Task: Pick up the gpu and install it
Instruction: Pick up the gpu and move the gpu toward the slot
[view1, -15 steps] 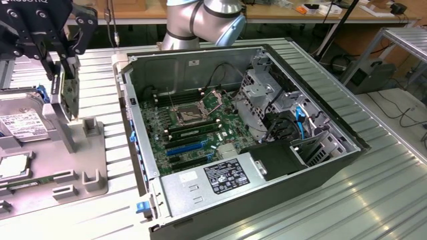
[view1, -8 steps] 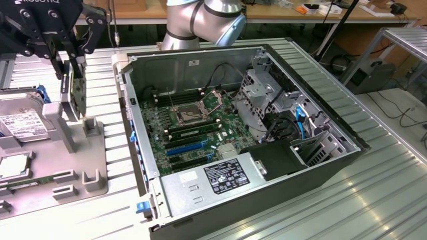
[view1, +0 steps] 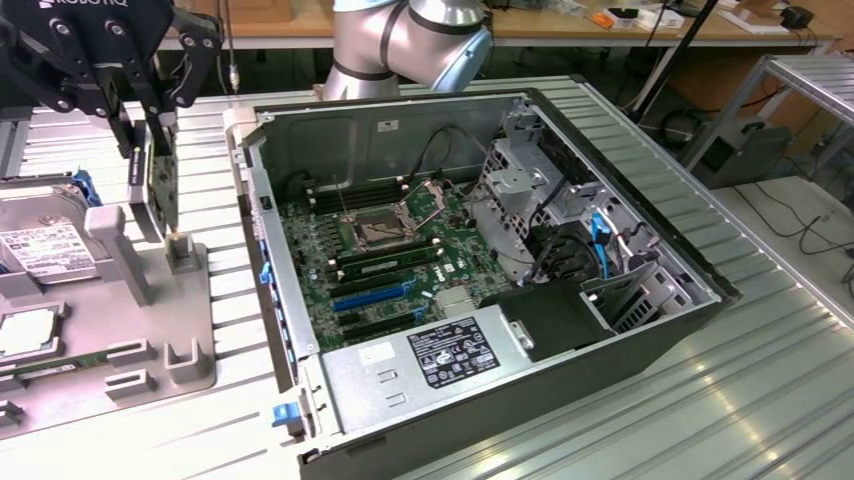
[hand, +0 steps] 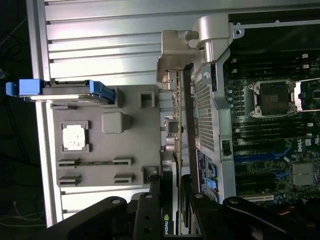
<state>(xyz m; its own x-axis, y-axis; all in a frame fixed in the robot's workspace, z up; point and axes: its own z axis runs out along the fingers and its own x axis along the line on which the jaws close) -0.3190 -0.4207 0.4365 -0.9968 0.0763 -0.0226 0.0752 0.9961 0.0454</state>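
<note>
At the edge of the tabletop (view1: 747, 380) on the exterior view's left lies a grey moulded holder (view1: 147, 300) with parts set in its recesses: a silver hard drive (view1: 40, 250) with a white label at its far end, a square processor chip (view1: 24, 332) nearer the front, and a long narrow memory stick (hand: 92, 162) lying flat in the wrist view between small clips. Over the holder's side nearest the computer, the black pincer (view1: 150, 140) hangs fingers-down, and its fingers are closed on the top edge of the gpu (view1: 166, 195). The card stands on edge, upright, its lower edge right at a slotted post of the holder; whether it still sits in the slot or has cleared it cannot be told. In the wrist view the pincer (hand: 170, 200) clamps the gpu (hand: 175, 127) from both faces, the card running away from the fingers with its silver bracket (hand: 175, 55) at the far end, just beside the case wall. Right of the holder lies the open computer case (view1: 627, 190), on its side in the middle of the tabletop, the green motherboard (view1: 387, 250) exposed inside and a labelled power supply (view1: 441, 360) at its near end. The silver robot arm (view1: 400, 40) rises behind the case.
</note>
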